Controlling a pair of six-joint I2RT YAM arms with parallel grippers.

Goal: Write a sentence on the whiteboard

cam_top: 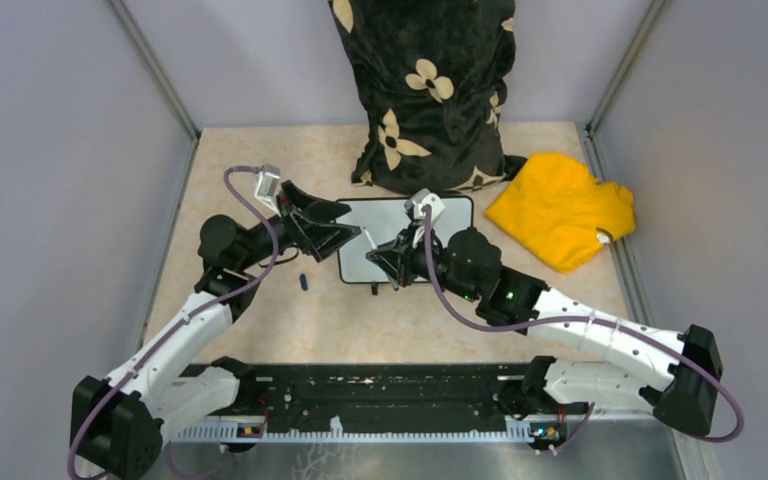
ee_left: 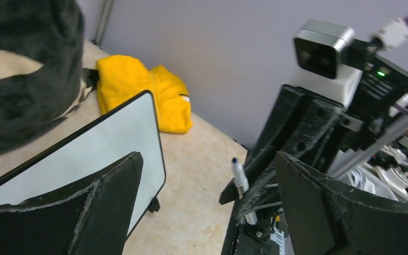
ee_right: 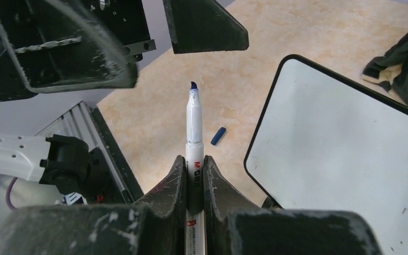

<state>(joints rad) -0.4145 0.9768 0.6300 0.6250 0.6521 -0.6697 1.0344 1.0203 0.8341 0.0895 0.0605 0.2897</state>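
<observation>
The whiteboard (cam_top: 430, 225) lies flat at mid-table, its white face (ee_right: 340, 143) plain in every view, also in the left wrist view (ee_left: 85, 154). The sentence is out of view: no writing shows. My right gripper (cam_top: 385, 262) hovers over the board's near-left corner, shut on a white marker (ee_right: 194, 122) whose bare blue tip points away from the board. My left gripper (cam_top: 350, 228) stands open at the board's left edge, facing the marker (ee_left: 240, 178), its jaws wide apart with nothing between them. The left gripper (ee_right: 154, 42) looms just beyond the tip.
The marker's blue cap (cam_top: 303, 282) lies on the table left of the board (ee_right: 218, 135). A yellow cloth (cam_top: 560, 205) sits at the right of the board. A black floral bag (cam_top: 430, 90) stands behind it. Grey walls enclose the table.
</observation>
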